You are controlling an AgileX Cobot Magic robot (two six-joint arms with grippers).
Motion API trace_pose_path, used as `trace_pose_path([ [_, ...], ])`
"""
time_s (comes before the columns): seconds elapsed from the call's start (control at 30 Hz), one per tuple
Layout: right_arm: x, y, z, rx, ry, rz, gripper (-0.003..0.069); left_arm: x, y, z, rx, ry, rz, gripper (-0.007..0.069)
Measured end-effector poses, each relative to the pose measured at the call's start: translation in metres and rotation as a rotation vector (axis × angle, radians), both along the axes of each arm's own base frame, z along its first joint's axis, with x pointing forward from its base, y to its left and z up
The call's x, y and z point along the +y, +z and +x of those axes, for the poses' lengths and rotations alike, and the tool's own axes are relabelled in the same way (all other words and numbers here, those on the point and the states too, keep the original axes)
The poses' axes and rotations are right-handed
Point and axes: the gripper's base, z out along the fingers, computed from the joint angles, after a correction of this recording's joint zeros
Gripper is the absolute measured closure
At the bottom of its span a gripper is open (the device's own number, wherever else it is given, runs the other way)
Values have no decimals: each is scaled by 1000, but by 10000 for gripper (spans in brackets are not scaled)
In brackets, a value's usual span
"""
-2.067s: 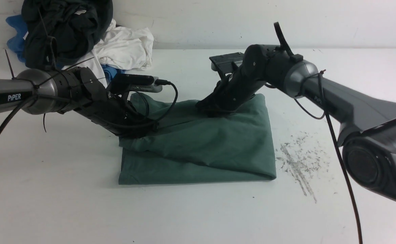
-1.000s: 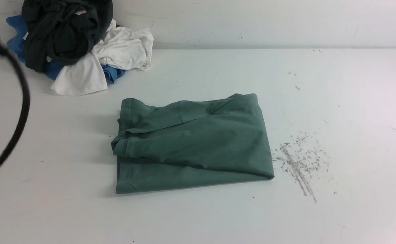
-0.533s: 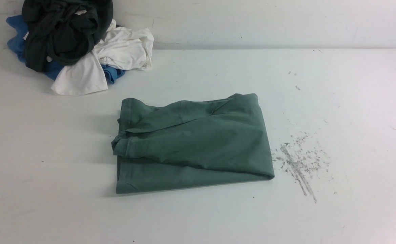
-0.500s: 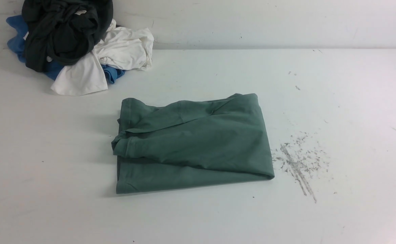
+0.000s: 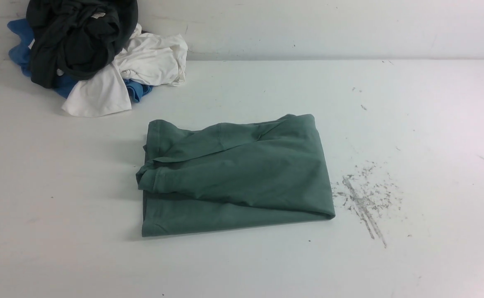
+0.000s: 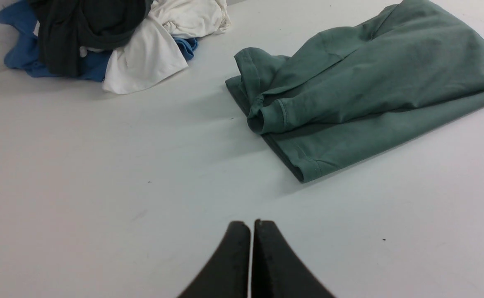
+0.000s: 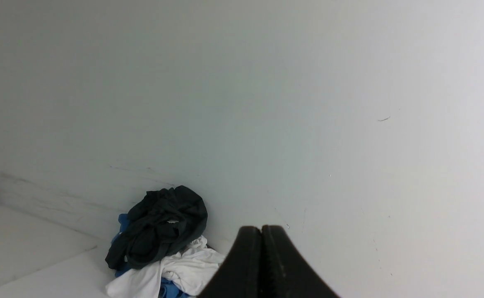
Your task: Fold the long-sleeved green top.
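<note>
The green long-sleeved top (image 5: 237,176) lies folded into a rough rectangle at the middle of the white table; a cuffed sleeve end sticks out at its left edge. Its logo is hidden. It also shows in the left wrist view (image 6: 362,91). My left gripper (image 6: 251,223) is shut and empty, held above bare table well away from the top. My right gripper (image 7: 261,228) is shut and empty, raised and pointing at the back wall. Neither arm shows in the front view.
A pile of black, white and blue garments (image 5: 88,54) sits at the table's back left corner against the wall; it also shows in the left wrist view (image 6: 101,37) and the right wrist view (image 7: 163,240). Dark scuff marks (image 5: 364,198) lie right of the top.
Both arms have drawn back off the top and left the front view. The top now lies released and still, its left sleeve end slightly bunched.
</note>
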Motion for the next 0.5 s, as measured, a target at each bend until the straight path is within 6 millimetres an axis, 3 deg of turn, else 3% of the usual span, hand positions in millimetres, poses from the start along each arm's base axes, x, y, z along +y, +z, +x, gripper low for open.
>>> trace_pose_path([
  [0.5, 0, -3, -1, 6, 3, -14, 673, 0, 0, 0, 0, -1, -1, 628],
])
